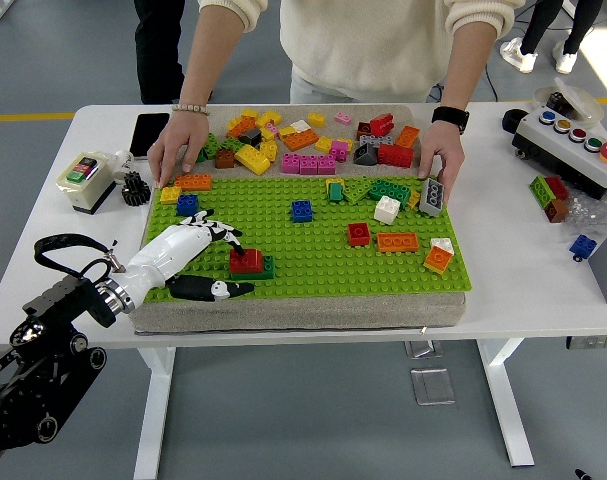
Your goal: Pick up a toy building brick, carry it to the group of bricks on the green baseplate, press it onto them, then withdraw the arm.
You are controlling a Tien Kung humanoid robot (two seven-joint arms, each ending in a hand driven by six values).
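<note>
A green baseplate (313, 255) lies on a grey pad. Near its front left, a red brick (247, 261) sits on a dark green brick (265, 270). My left hand (230, 266) lies on the plate just left of this pair, fingers spread. One finger (233, 240) touches the red brick's top left corner and the thumb (215, 289) lies flat in front of it, so nothing is gripped. Other bricks stand scattered on the plate: blue (302, 210), red (359, 233), orange (398, 241), white (387, 208). My right arm is out of view.
A person stands at the far side. One hand (178, 140) presses the plate's far left corner and the other hand (441, 150) holds a grey brick (432, 194) at its right edge. Several loose bricks (303, 140) lie behind. A switch box (86, 180) and a button panel (573, 140) flank the pad.
</note>
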